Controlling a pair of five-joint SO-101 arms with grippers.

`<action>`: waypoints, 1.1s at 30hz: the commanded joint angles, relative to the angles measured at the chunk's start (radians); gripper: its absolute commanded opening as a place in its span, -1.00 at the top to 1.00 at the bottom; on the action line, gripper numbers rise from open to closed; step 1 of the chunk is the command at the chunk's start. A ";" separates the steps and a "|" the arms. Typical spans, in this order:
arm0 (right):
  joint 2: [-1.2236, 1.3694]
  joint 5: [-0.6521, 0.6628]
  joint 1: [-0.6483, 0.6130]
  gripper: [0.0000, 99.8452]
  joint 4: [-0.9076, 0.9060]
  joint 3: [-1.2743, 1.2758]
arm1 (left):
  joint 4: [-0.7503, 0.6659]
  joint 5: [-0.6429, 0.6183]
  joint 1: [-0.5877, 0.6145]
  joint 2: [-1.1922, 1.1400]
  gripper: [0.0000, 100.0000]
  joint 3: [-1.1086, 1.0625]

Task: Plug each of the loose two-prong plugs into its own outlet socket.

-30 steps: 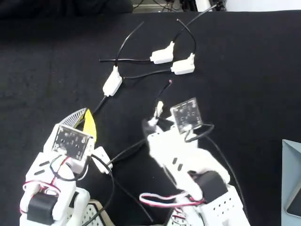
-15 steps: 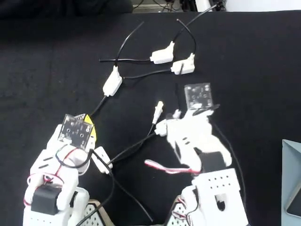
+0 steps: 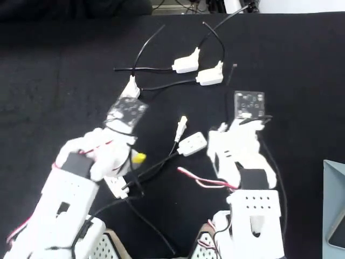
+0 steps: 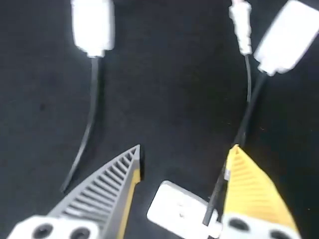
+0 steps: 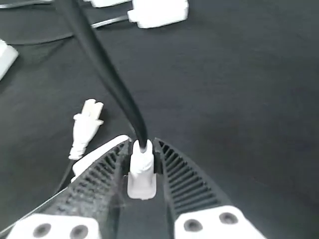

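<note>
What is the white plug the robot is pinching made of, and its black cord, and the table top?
White plug: likely hard plastic, smooth, slightly glossy. Black cord: probably rubbery plastic; it bends and shines faintly. Table top: looks like matte black cloth, with no shine.

Likely a lab bench: black-draped table point(image 3: 302, 65) (stray cables point(image 3: 172, 5) beyond its far edge).

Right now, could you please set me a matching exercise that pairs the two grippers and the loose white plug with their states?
1. left gripper
2. right gripper
3. loose plug

A. lying free on the black cloth
B. shut on a white plug with a black cord
C. open wide

Pairs: 1-C, 2-B, 3-A
</note>
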State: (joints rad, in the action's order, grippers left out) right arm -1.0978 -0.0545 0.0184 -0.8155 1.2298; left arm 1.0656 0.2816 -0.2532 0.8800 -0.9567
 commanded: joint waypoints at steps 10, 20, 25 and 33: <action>0.002 0.041 0.137 0.97 0.063 -0.048 | -0.222 0.000 -0.213 -0.456 0.44 0.174; 0.002 0.041 0.132 0.97 0.063 -0.048 | -0.302 0.006 -0.243 -0.822 0.60 0.289; 0.002 0.041 0.132 0.97 0.063 -0.048 | -0.301 0.006 -0.243 -0.908 0.74 0.328; 0.002 0.041 0.132 0.97 0.063 -0.048 | -0.216 0.008 -0.232 -0.913 0.94 0.323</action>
State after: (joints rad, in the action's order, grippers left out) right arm -1.0978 -0.0192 0.1412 -0.7756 1.2298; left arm 0.8017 0.2800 -0.5017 -0.0330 -0.6529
